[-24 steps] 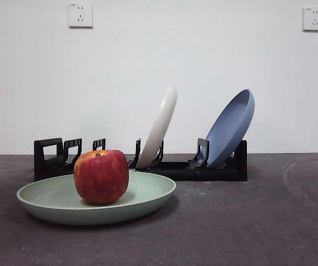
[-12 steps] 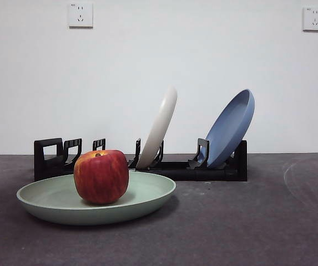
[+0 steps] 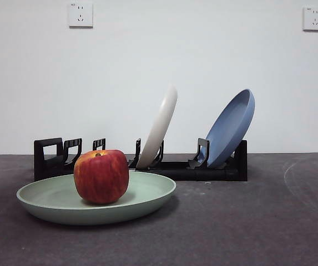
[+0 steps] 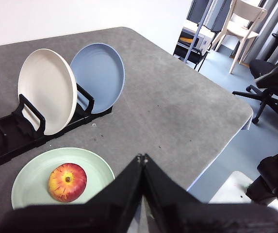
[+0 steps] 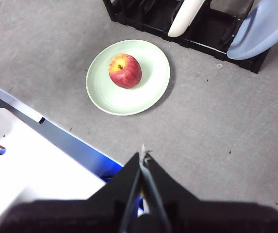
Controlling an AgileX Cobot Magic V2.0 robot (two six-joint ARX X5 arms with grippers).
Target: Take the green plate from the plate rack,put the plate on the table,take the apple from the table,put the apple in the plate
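The apple (image 3: 101,176) sits in the green plate (image 3: 147,194) on the table (image 3: 247,221), hiding part of the plate rack (image 3: 214,169). Left tool (image 4: 142,158) and right tool (image 5: 142,150) are closed and empty, high above.

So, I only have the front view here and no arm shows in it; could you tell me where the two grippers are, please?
Observer: Both are pulled back high above the table. The left gripper is shut and holds nothing.
Operator: Thank you. And the right one?
Observer: The right gripper is shut too, hanging over the table's near edge, apart from the green plate.
Operator: Is the apple centred in that plate?
Observer: Not quite; from above, the apple sits off-centre, toward the rim nearest the rack.
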